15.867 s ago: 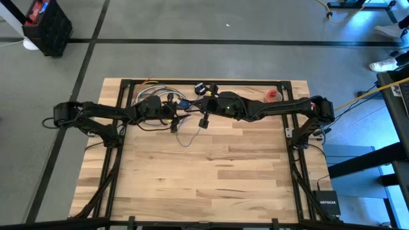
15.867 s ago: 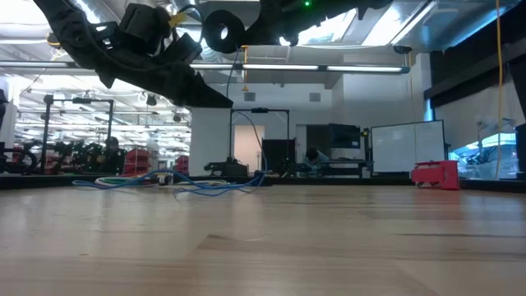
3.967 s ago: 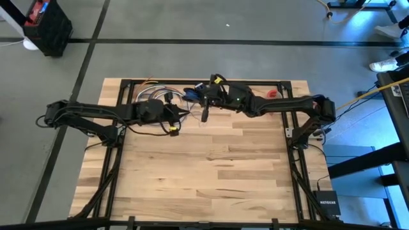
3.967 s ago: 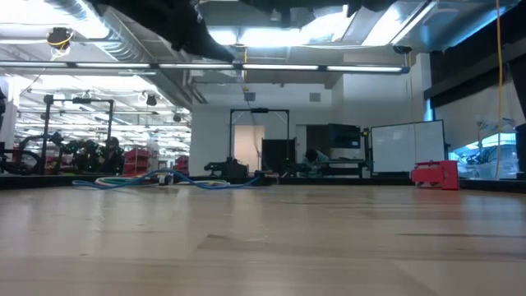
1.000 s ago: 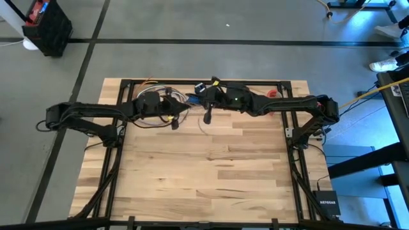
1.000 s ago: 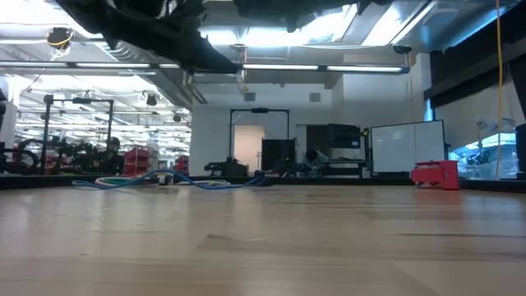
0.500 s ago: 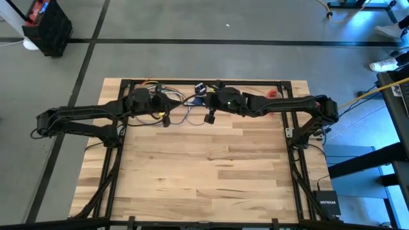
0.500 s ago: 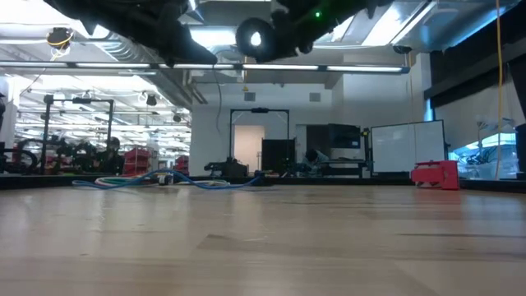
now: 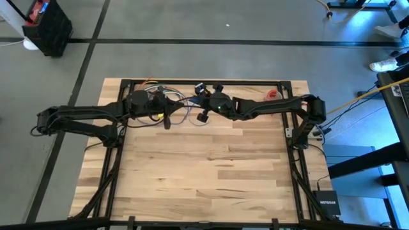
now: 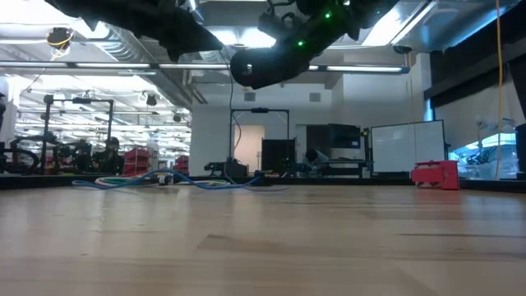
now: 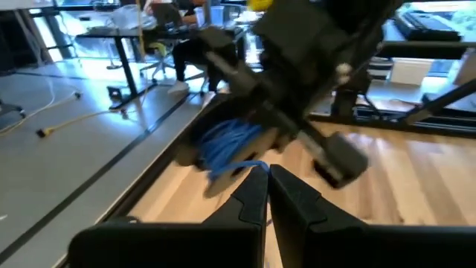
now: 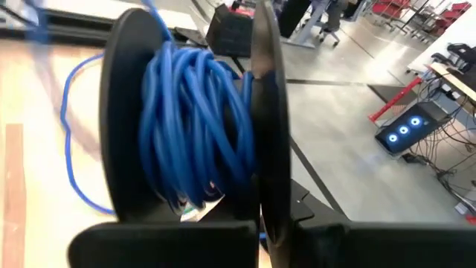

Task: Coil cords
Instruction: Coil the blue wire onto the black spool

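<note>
The black round spool (image 12: 193,119) carries several turns of thin blue cord (image 12: 201,141) between its two flanges. My right gripper (image 12: 262,223) is shut on it, above the far middle of the table (image 9: 203,117). In the low view the spool (image 10: 251,67) hangs high, and a strand of cord (image 10: 233,140) drops from it toward the table. My left gripper (image 11: 264,170) is shut on the cord a little to the spool's left (image 9: 167,120). My left gripper pinches the thin cord (image 11: 255,164) between its two fingertips, held off the table and pointing nearly level toward the spool. My right gripper pinches one thin flange of the spool (image 12: 265,171) at its rim between the two fingers. The spool is lifted clear of the table.
A bundle of thicker multicoloured cables (image 9: 156,94) lies at the table's far left, seen too in the low view (image 10: 164,181). A small red object (image 9: 273,94) sits at the far right. The near half of the wooden table (image 9: 204,179) holds nothing else.
My right gripper has sunk and turned its wrist, bringing the spool down into the low view, where it now shows lower and turned about. My left gripper has risen, still shut on the cord.
</note>
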Robot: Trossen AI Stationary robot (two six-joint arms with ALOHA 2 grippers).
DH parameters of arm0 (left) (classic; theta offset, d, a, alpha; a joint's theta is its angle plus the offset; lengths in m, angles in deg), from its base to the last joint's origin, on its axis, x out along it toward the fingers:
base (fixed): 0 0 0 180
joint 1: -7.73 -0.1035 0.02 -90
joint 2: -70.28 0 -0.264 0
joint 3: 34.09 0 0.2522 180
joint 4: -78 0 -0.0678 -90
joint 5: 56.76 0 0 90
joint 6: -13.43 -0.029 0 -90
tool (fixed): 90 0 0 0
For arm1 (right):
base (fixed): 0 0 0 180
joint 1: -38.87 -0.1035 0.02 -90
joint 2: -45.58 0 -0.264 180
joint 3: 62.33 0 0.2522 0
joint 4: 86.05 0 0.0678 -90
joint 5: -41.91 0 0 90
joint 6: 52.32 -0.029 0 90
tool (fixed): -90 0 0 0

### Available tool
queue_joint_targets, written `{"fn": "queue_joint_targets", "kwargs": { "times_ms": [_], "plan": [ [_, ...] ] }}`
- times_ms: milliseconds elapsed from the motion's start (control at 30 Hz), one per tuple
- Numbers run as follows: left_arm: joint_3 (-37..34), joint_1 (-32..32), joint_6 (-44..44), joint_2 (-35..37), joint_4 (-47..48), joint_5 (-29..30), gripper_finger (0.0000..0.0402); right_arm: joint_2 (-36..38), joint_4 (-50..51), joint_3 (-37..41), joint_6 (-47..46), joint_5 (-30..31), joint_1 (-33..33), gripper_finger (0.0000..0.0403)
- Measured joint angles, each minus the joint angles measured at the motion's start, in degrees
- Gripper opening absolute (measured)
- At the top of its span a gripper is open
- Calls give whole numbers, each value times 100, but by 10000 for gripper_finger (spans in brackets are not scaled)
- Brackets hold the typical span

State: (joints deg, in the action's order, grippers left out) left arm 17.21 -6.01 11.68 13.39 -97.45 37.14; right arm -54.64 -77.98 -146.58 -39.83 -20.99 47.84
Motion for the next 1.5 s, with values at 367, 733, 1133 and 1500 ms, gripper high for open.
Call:
{"fn": "queue_joint_targets", "kwargs": {
  "times_ms": [367,733,1133,1500],
  "plan": [
    [0,404,-52,-882,-1550,24,8,-150,-445,5,3,-187,-2,3],
    [-2,389,-411,-1415,-2265,-15,8,-206,-756,7,-9,-384,2,3],
    [13,595,-1663,-1355,-2249,-57,8,-207,-1109,-111,-153,-1737,11,3],
    [17,637,-1558,-1079,-1617,-87,16,-204,-1136,-123,-181,-2483,15,3]
  ]
}}
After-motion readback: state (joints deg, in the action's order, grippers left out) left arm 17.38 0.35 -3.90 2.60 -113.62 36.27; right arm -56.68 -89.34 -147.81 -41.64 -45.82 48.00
